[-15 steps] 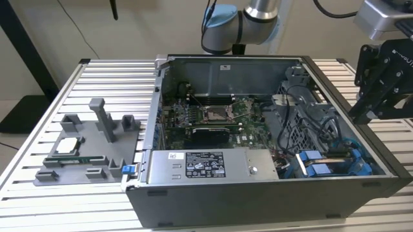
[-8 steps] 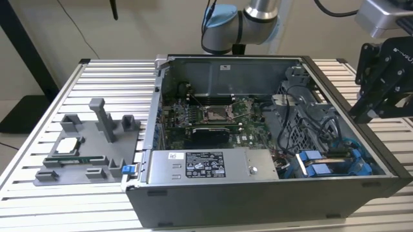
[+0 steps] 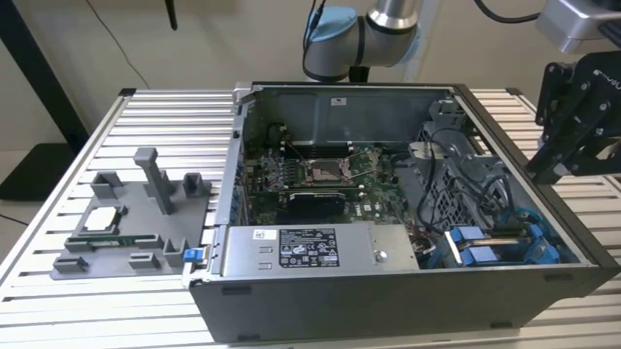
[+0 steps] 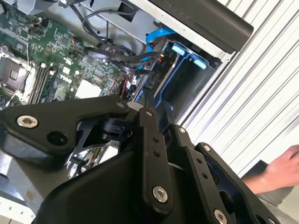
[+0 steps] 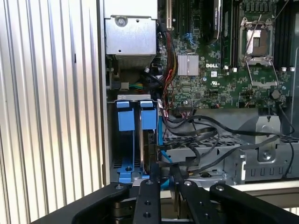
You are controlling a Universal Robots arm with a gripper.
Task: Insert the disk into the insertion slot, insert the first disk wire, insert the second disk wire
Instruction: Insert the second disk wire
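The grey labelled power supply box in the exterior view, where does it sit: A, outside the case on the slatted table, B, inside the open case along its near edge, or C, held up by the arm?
B: the power supply box lies inside the open computer case, along the case's near wall.

Exterior view: even, diffuse indoor lighting, moderately bright; the slatted tabletop [image 3: 116,305] reads pale and slightly washed, the computer case [image 3: 388,298] interior falls into soft shadow; no hard-edged shadows. Second wrist view: strong brightness on the white slats at one side, near overexposure; the black pincer linkage [image 4: 140,172] close to the lens is dark with small specular highlights on its screws. First wrist view: motherboard [image 5: 219,70] evenly lit and in focus; the drive bay recess is shadowed.
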